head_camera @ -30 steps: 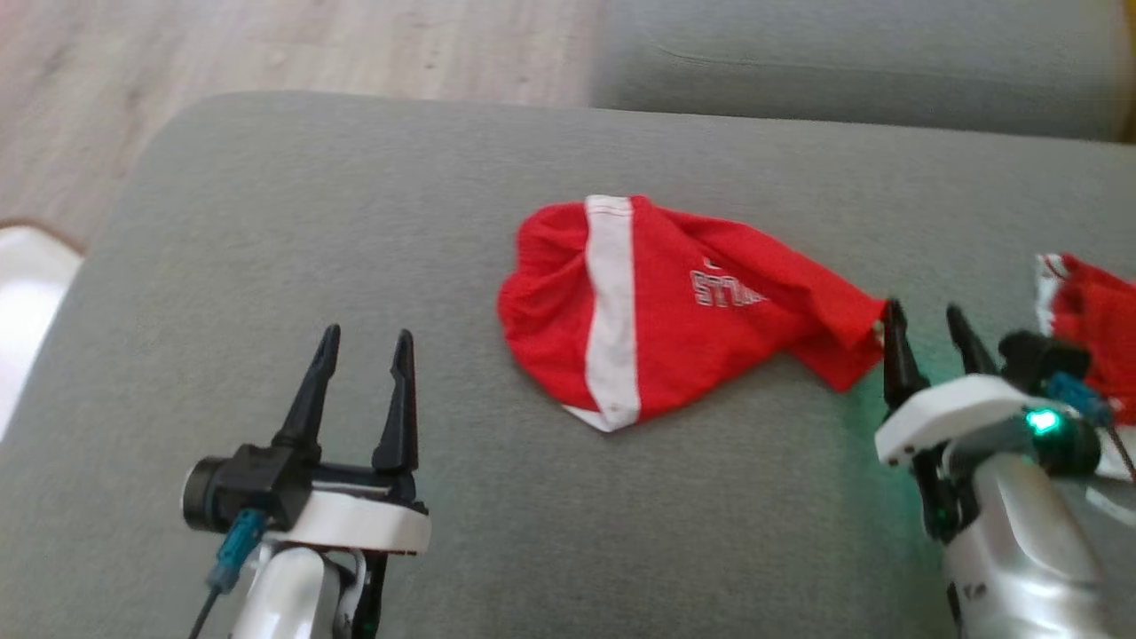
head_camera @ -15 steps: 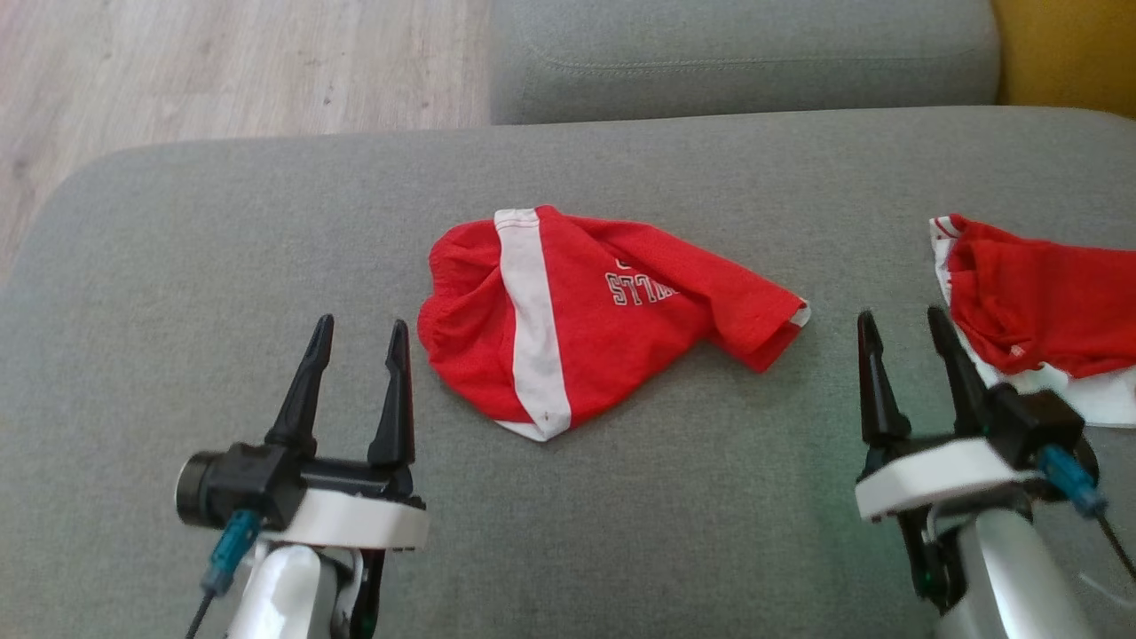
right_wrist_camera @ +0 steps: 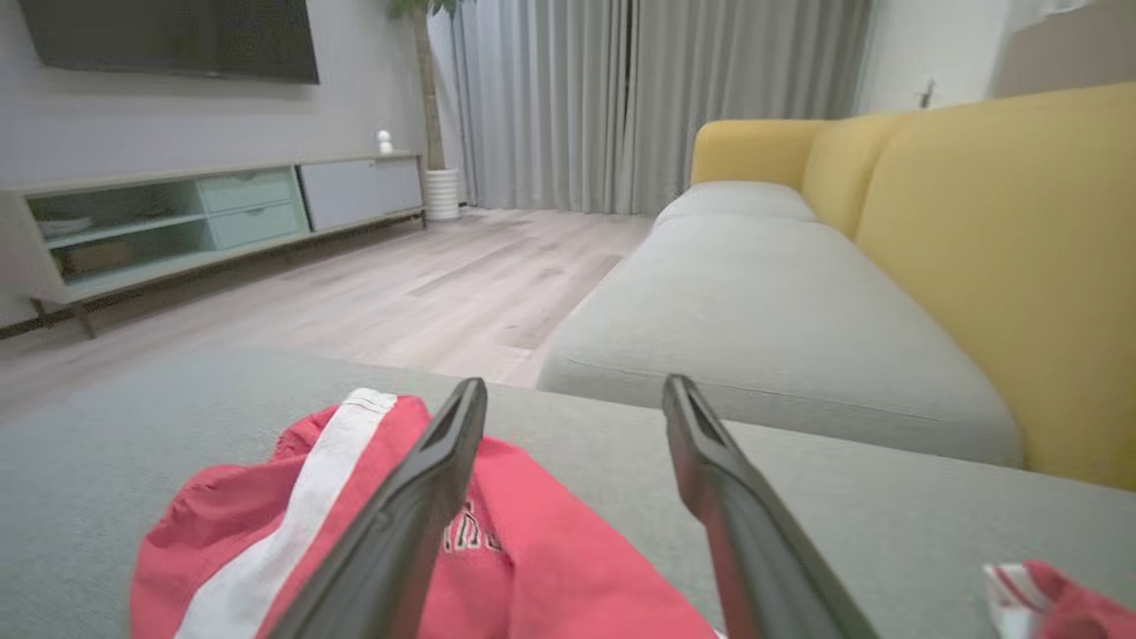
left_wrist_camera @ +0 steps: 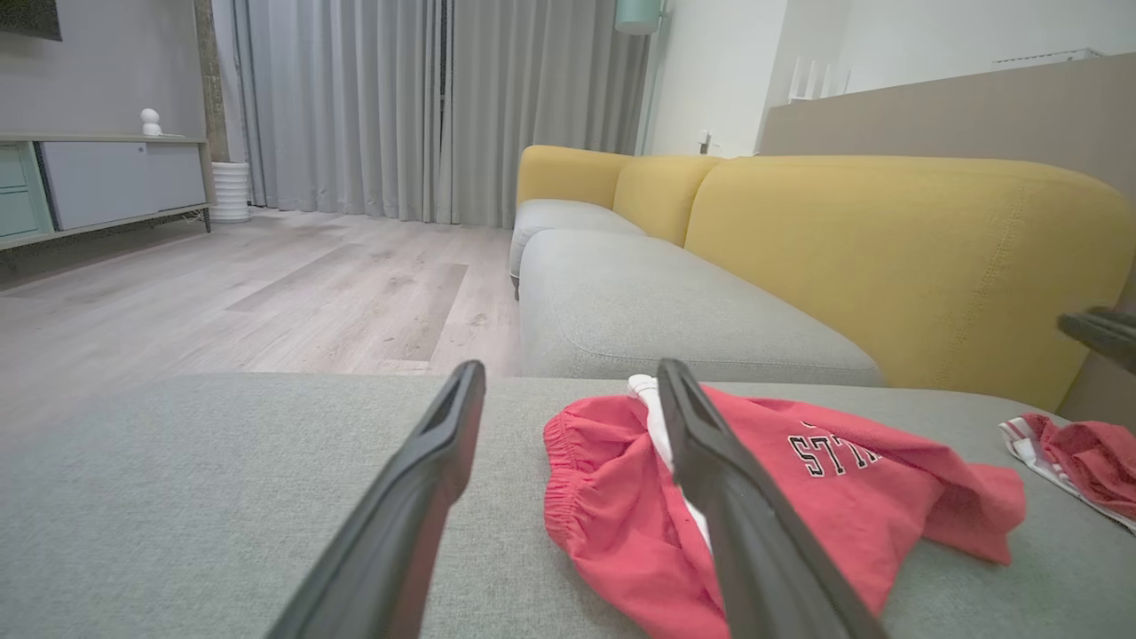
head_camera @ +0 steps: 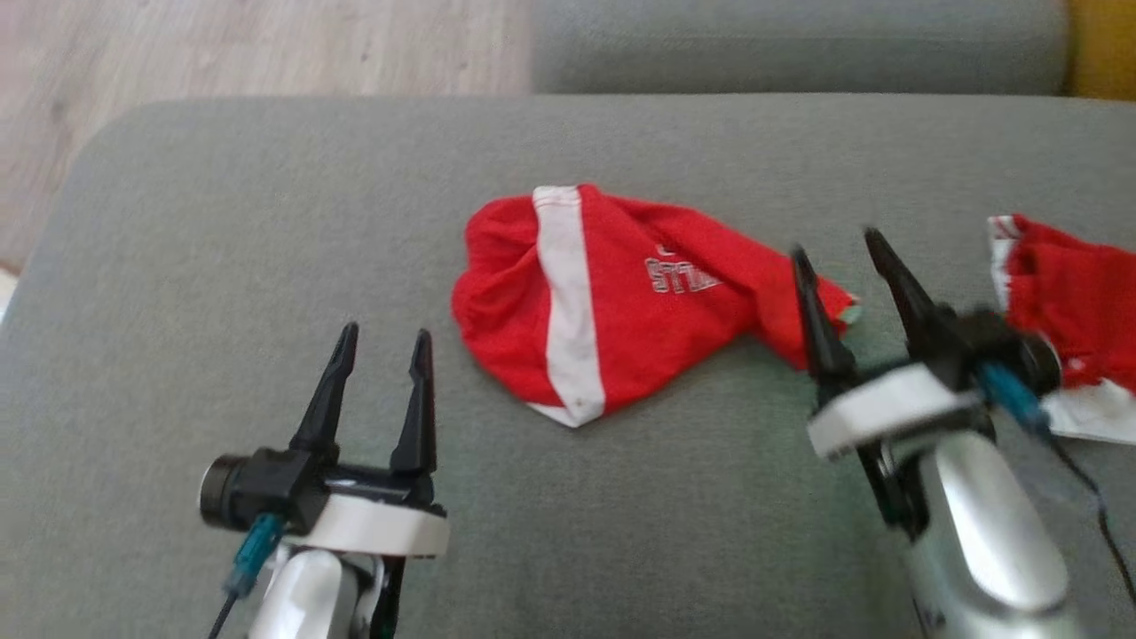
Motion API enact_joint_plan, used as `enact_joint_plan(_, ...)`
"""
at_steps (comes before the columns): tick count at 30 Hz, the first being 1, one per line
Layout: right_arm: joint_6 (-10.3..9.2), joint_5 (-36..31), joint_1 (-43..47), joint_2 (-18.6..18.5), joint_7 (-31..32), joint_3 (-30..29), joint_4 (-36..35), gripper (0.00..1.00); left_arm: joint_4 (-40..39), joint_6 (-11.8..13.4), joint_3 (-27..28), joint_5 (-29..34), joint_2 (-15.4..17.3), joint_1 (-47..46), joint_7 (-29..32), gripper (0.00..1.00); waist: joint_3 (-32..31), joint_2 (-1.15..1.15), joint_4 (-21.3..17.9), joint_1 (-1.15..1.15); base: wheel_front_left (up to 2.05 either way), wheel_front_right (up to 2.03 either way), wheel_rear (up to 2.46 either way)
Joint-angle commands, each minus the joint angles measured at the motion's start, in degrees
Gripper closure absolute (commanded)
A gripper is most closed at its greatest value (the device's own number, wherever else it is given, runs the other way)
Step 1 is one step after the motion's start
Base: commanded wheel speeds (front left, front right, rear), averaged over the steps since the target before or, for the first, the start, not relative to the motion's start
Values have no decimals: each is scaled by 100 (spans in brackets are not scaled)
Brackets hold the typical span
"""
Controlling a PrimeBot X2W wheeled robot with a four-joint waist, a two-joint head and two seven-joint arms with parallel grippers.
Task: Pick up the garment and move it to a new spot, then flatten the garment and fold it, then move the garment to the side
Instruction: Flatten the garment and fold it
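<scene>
The garment (head_camera: 621, 302) is a pair of red shorts with a white side stripe and white lettering, lying crumpled in the middle of a grey cushion (head_camera: 266, 222). My right gripper (head_camera: 839, 244) is open, and its left finger crosses the garment's right end. In the right wrist view the garment (right_wrist_camera: 266, 532) lies under and left of the open right gripper (right_wrist_camera: 575, 383). My left gripper (head_camera: 387, 333) is open and empty, a little left of and nearer than the garment. In the left wrist view the garment (left_wrist_camera: 799, 479) sits behind the right finger of the left gripper (left_wrist_camera: 572, 368).
A second red and white garment (head_camera: 1065, 311) lies at the cushion's right edge, beside my right wrist. Beyond the cushion is a grey sofa seat (head_camera: 799, 44) with a yellow back (left_wrist_camera: 887, 240). Wooden floor (head_camera: 222, 44) lies to the far left.
My right gripper has moved forward and left, from beside the second garment to the right end of the shorts. The head camera shifted. The left gripper kept its place.
</scene>
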Motion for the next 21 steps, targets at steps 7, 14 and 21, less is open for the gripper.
enact_joint_plan(7,-5,0,-1379,27,826,821,504,0,-111,79,-230,-229,13,-613,-55,0,551,0,753,0,0,0,0)
enact_joint_plan(14,-5,230,-2477,-33,1364,1074,1920,0,-76,196,-646,-480,13,-841,-55,0,830,0,1443,0,0,0,0)
enact_joint_plan(21,-5,608,-3255,-370,1425,1534,3093,0,-72,311,-889,-646,13,-906,-55,0,992,0,1899,0,0,0,0)
